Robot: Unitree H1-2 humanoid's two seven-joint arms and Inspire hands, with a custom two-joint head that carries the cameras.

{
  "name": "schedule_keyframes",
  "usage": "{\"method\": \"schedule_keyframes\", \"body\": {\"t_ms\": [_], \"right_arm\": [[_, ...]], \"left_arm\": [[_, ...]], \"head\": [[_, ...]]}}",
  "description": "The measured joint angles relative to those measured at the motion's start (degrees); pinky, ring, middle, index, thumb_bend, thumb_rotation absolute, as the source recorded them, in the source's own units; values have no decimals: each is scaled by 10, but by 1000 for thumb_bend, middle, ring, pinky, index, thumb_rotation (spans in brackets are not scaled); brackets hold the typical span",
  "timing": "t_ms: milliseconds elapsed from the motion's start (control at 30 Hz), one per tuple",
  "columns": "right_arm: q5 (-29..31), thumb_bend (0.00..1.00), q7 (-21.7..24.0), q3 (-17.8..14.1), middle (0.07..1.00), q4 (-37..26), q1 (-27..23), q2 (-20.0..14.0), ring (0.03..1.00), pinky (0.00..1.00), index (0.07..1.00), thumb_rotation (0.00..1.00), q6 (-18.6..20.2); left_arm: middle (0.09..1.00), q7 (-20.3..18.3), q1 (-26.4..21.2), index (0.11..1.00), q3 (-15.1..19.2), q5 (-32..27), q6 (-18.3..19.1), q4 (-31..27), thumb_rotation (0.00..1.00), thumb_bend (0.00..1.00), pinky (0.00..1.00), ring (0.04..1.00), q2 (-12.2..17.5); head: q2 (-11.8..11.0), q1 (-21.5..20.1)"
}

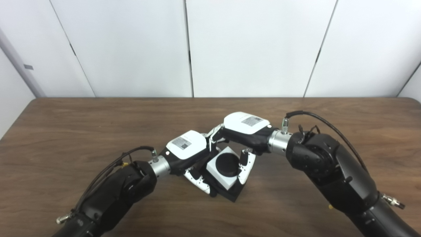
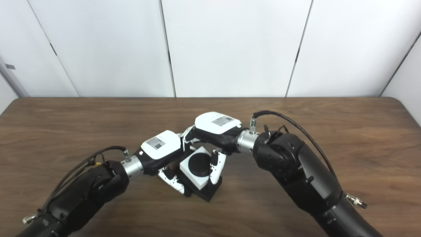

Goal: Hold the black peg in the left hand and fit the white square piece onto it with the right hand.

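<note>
Nearest the cameras, two black forearms rise from the bottom edge of the brown wooden table point(image 1: 65, 125) and angle inward until their hands meet near its middle. Between the hands sits the assembly: the white square piece point(image 1: 219, 171) is tilted, its face turned up toward the cameras, and the round black peg point(image 1: 228, 164) shows through its centre hole — the piece is not yet seated on the peg. Beneath it a black base point(image 1: 234, 194) juts out at the near corner, close to the tabletop or resting on it; which cannot be made out. The left hand point(image 1: 187, 152) comes in from the left side, its fingers point(image 1: 199, 180) curled under and along the near-left edge of the assembly, closed on the peg's base. The right hand point(image 1: 245, 130) reaches over from the right — its thumb pressed against the right edge of the white square piece, its other fingers wrapped round the far side, so it grips the piece. Farther back the table runs bare to the white wall panels point(image 1: 253, 46).
</note>
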Motion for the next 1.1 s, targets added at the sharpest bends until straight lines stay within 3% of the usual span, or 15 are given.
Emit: {"method": "schedule_keyframes", "body": {"t_ms": [500, 567, 700, 833, 1100], "right_arm": [[3, 516, 0, -1, 811, 0, 1, -2, 836, 782, 498, 161, 2], [5, 735, 0, -2, 836, 0, 1, -2, 847, 782, 676, 255, 3], [9, 892, 9, -4, 901, 0, 5, -9, 885, 793, 850, 268, 5], [9, 937, 21, -6, 921, 0, 11, -20, 902, 804, 900, 275, 12], [5, 962, 33, -13, 923, 1, 14, -26, 902, 811, 910, 289, 21]], "left_arm": [[916, 0, 1, 488, 1, 0, 0, 0, 75, 522, 875, 954, -1], [916, 0, 1, 488, 1, 0, 0, 0, 75, 522, 880, 956, -1], [915, 0, 3, 489, 4, -1, 1, 0, 76, 522, 881, 956, -1], [915, 0, 3, 489, 4, -1, 1, 0, 75, 522, 882, 957, -1], [914, 0, 3, 489, 4, -1, 1, 0, 76, 522, 881, 953, -1]], "head": [[4, -2], [3, -3], [4, -3], [3, -4], [4, -4]]}}
